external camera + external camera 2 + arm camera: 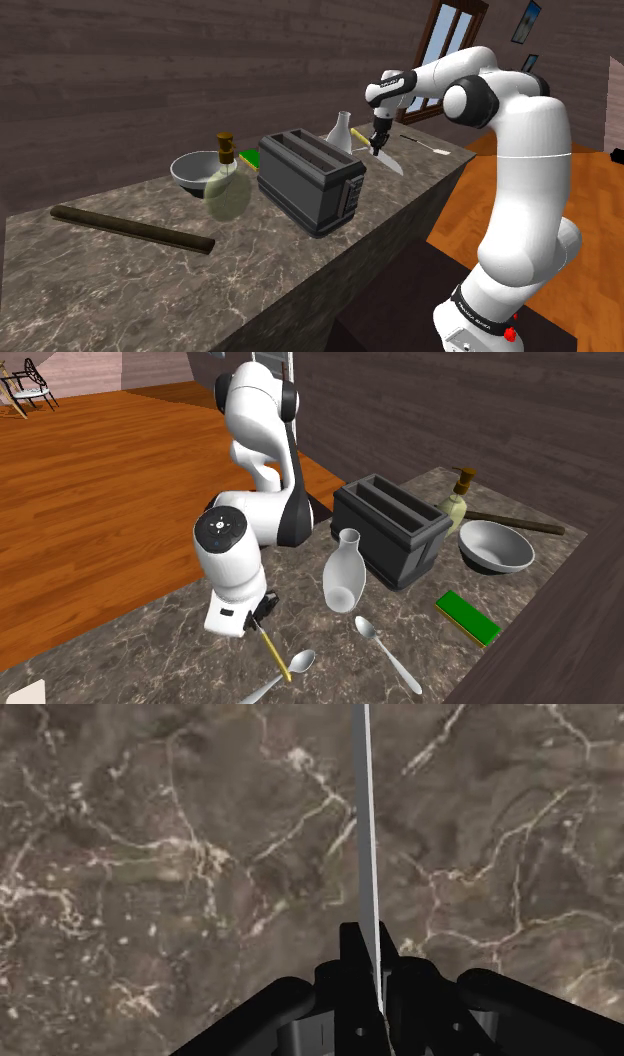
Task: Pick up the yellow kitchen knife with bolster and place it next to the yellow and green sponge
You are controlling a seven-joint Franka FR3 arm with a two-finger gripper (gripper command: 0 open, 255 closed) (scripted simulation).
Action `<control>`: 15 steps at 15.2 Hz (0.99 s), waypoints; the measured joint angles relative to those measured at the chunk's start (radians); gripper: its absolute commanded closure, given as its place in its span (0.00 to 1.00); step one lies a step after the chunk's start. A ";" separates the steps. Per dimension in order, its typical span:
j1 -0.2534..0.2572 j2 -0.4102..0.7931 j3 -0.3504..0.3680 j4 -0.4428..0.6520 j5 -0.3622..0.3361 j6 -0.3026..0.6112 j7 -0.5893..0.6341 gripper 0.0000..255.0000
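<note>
One yellow-handled knife, clasped in the end effector

flat, even light falls across all three views. the tall wood-framed window glows pale, and the glossy white robot arm carries soft highlights (its underside shades to grey). the dark veined marble counter reads dim, while the thin grey knife blade shows one bright edge.

Glossy white rounded arm with dark joints, black claw, red spot near its base.
</note>
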 measured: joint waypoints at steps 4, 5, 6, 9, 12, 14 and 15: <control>0.004 -0.023 -0.003 0.016 -0.007 -0.038 0.006 1.00; 0.004 -0.027 -0.003 0.028 -0.008 -0.054 0.007 1.00; 0.004 -0.030 -0.004 0.036 -0.009 -0.065 0.007 1.00; 0.003 -0.040 -0.006 0.062 -0.012 -0.101 0.008 1.00; 0.002 -0.045 -0.007 0.095 -0.014 -0.139 0.009 1.00; 0.001 -0.051 -0.008 0.114 -0.016 -0.164 0.009 1.00; 0.001 -0.054 -0.009 0.121 -0.017 -0.173 0.009 1.00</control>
